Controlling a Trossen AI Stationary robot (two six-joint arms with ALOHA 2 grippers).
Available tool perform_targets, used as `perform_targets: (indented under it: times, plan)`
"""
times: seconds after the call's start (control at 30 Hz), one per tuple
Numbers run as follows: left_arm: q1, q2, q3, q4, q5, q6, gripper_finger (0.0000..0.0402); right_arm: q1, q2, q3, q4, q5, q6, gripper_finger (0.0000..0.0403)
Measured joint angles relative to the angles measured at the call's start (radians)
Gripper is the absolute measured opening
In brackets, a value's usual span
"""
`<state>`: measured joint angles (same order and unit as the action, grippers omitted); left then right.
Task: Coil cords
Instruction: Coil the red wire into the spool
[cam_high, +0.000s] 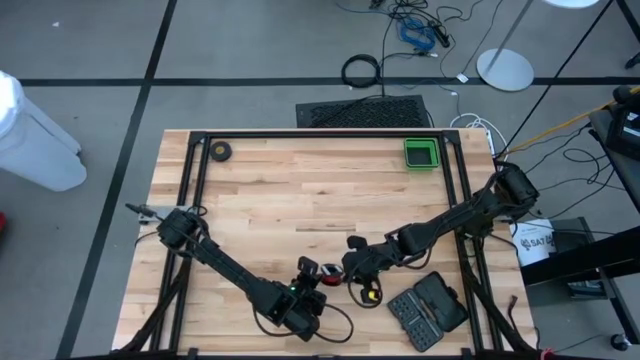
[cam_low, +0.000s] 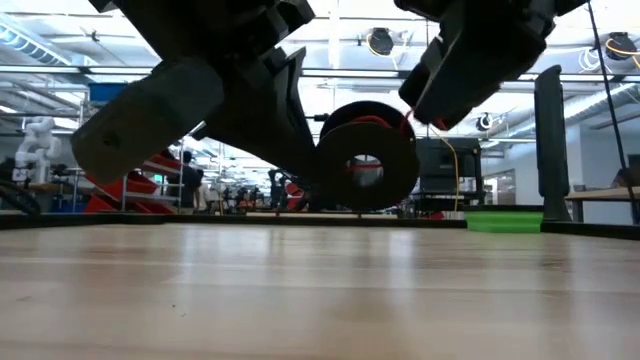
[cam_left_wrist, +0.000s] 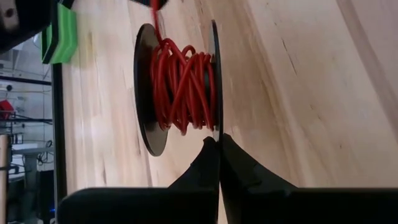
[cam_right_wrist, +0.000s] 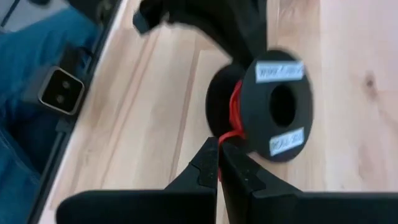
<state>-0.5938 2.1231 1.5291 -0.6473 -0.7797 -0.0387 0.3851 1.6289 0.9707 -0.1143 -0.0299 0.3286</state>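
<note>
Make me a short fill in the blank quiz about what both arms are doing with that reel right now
The cord wound on the reel is ____ in colour.
The left gripper has its fingers shut on the reel's ____.
The right gripper is shut on the ____.
The green bin sits at the table's far ____ corner.

Missing: red; rim; cord; right

In the low view both arms are cut off by the top edge. In the right wrist view the reel (cam_right_wrist: 277, 106) is blurred, and the writing on its two white labels cannot be read. In the high view the red cord (cam_high: 332, 280) is too small to follow between the arms.
</note>
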Motion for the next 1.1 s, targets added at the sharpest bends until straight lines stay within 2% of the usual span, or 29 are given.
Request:
perform_targets:
  times: [0.23, 0.57, 1.1]
  plan:
    - [-0.002, 0.000, 0.000, -0.078, 0.014, -0.009, 0.0001, -0.019, 0.051, 0.000, 0.001, -0.026, 0.000, 0.0000]
    - [0.017, 0.033, 0.000, -0.076, 0.084, -0.007, 0.0001, -0.032, 0.054, 0.000, 0.032, -0.021, 0.000, 0.0000]
    - [0.024, 0.058, 0.000, -0.069, 0.097, -0.008, 0.0001, -0.031, 0.054, 0.000, 0.036, -0.033, 0.026, 0.0000]
